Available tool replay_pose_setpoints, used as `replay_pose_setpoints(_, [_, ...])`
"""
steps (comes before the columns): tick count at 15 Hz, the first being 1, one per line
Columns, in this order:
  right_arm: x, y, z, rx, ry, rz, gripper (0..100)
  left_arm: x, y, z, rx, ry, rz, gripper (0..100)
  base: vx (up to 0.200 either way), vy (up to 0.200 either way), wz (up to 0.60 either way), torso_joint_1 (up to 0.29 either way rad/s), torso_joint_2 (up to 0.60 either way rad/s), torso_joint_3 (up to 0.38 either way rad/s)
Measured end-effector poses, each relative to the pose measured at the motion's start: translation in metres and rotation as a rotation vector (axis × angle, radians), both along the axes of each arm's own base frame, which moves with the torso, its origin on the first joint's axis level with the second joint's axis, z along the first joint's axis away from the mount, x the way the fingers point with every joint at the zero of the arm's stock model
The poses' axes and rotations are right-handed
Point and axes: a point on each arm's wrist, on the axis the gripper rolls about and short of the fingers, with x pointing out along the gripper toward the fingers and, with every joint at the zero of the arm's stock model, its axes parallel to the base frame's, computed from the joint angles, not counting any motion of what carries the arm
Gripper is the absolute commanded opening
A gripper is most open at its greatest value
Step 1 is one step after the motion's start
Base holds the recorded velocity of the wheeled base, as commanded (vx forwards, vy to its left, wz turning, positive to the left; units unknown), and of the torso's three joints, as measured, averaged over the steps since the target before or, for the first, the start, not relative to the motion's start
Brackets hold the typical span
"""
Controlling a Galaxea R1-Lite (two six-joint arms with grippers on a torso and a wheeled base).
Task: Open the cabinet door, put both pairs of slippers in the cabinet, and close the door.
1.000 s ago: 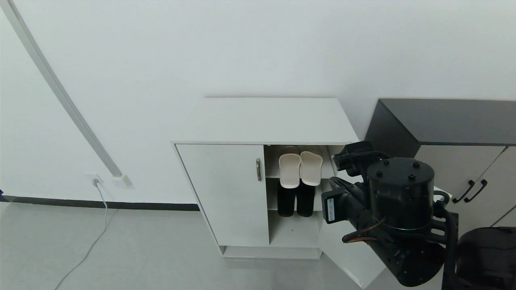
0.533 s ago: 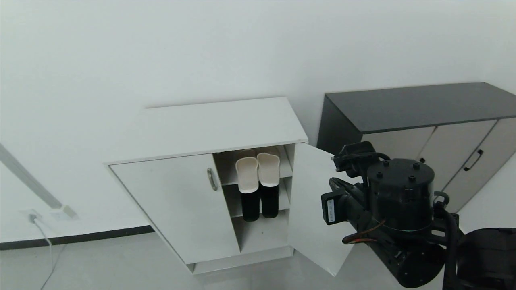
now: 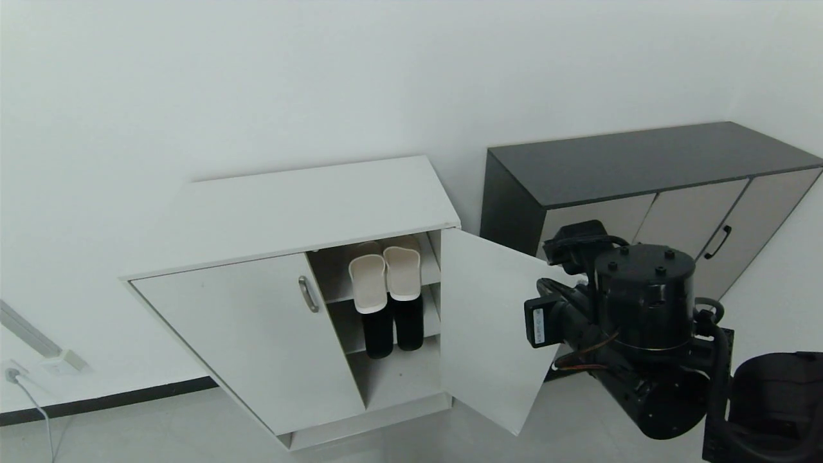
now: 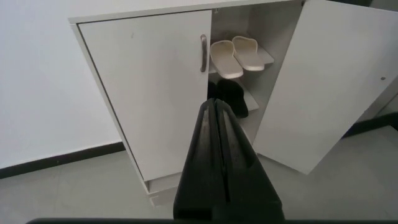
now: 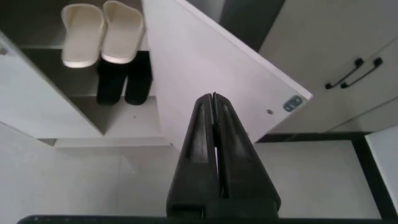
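Behind the right arm (image 3: 643, 308), in the head view, the outer edge of the open door (image 3: 488, 334) and the lower part of the dark cabinet (image 3: 643, 161) are covered. The door stands swung out from the right half of the white cabinet (image 3: 308, 212), with its inner face towards the camera. On the upper shelf lie the white slippers (image 3: 384, 280), side by side, heels jutting past the shelf's front edge. The black slippers (image 3: 392, 331) lie on the shelf directly below, heels outward; their toes are lost in shadow beneath the white pair. The closed door (image 3: 257, 347) hides the cabinet's left half and carries a metal handle (image 3: 308, 294) near its inner edge.

The cabinet stands on a pale grey floor (image 3: 161, 431) against a plain white wall (image 3: 321, 77), with a black skirting strip (image 3: 103, 404) along the wall's foot. The dark cabinet stands just beside it to the right, against the same wall. A socket (image 3: 9, 374) with a cable (image 3: 38, 411) sits at the far left, cut off by the frame.

The left gripper (image 4: 214, 106) hangs in front of the cabinet, apart from it, jaws pressed together on nothing. The right gripper (image 5: 213, 99) hangs before the open door's face, not touching it, jaws likewise together and holding nothing.
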Motion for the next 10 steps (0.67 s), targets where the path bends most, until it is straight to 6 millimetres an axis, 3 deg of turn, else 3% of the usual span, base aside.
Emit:
replay_pose_setpoints(2, [0.001, 0.000, 0.000, 0.000, 0.000, -0.002, 0, 0.000, 0.000, 0.000, 0.001, 0.001, -0.001, 0, -0.200, 0.000, 0.00, 0.005, 0.00, 0.000])
replay_pose_setpoints(7, [0.008, -0.003, 0.006, 0.023, -0.007, 0.017, 0, 0.000, 0.000, 0.000, 0.000, 0.000, 0.000, 0, 0.000, 0.000, 0.00, 0.000, 0.00, 0.000])
replay_pose_setpoints(10, [0.029, -0.009, 0.021, 0.054, -0.031, -0.008, 0, 0.000, 0.000, 0.000, 0.000, 0.000, -0.001, 0, 0.000, 0.000, 0.00, 0.000, 0.00, 0.000])
